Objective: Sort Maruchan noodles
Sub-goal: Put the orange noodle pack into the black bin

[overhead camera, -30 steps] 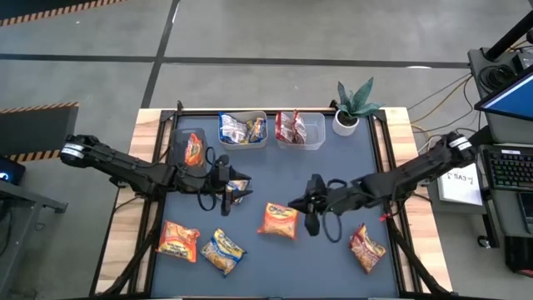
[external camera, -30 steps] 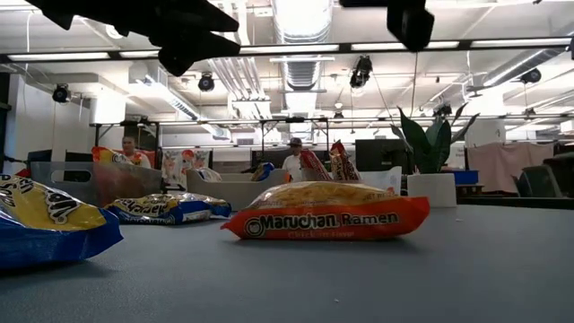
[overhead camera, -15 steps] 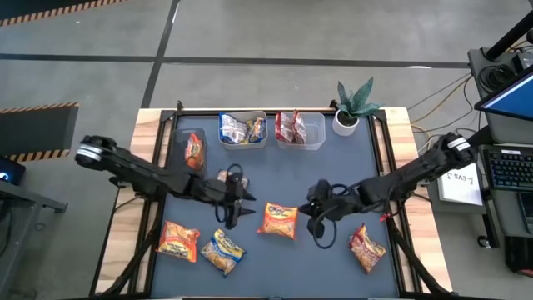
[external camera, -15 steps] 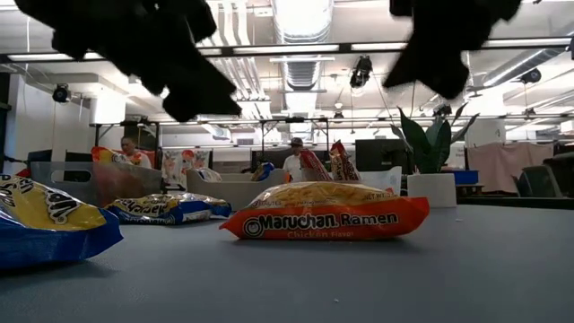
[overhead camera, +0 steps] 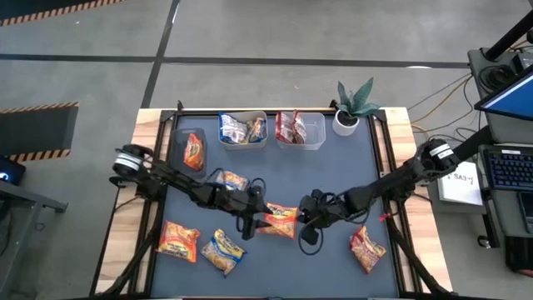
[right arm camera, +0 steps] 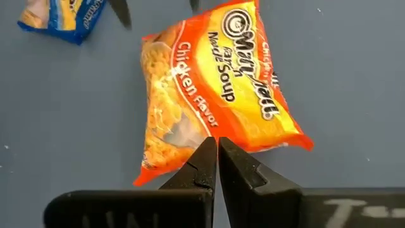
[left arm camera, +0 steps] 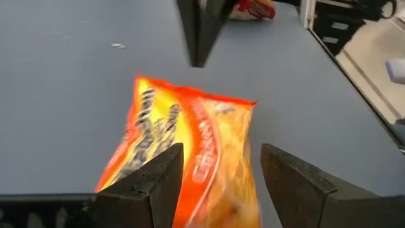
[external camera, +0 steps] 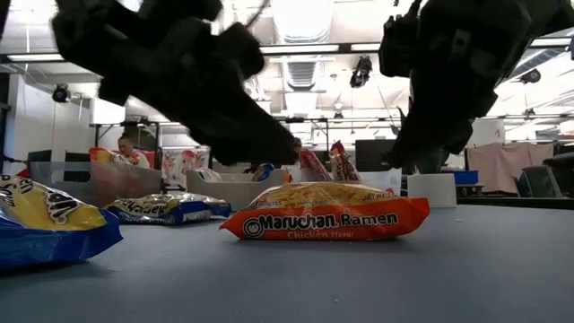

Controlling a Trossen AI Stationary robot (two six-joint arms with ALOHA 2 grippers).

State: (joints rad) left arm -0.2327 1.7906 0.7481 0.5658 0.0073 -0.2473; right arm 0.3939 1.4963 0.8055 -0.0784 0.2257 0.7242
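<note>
An orange-yellow Maruchan packet [overhead camera: 279, 221] [external camera: 327, 215] lies flat in the middle of the table. My left gripper [overhead camera: 256, 218] [left arm camera: 220, 152] is open just left of it, and its fingers stand either side of the packet's near end [left arm camera: 190, 133]; no touch shows. My right gripper [overhead camera: 306, 218] [right arm camera: 217, 140] is shut at the packet's right side. A yellow-and-blue packet [overhead camera: 231, 179] lies behind the left gripper. In the low view both grippers hang dark above the packet. My right gripper comes slanting down from the table's right, its shut fingertips [right arm camera: 209, 152] over the long edge of the orange-yellow packet [right arm camera: 190, 136]. Whether they touch it I cannot tell. The packet lies flat on the table.
Three loose packets lie near the table's near edge: orange [overhead camera: 177, 240], yellow-and-blue [overhead camera: 222, 250], red [overhead camera: 366, 248]. Clear tubs at the far side hold an orange packet [overhead camera: 193, 150], yellow-and-blue packets [overhead camera: 243, 129] and red packets [overhead camera: 300, 129]. A potted plant [overhead camera: 348, 117] stands far right.
My left gripper has moved right and down, from beside the yellow-and-blue packet to the orange-yellow packet's left end. My right gripper has moved a little right and down to that packet's right side. The yellow-and-blue packet stays behind on the table; the orange-yellow one has not moved.
</note>
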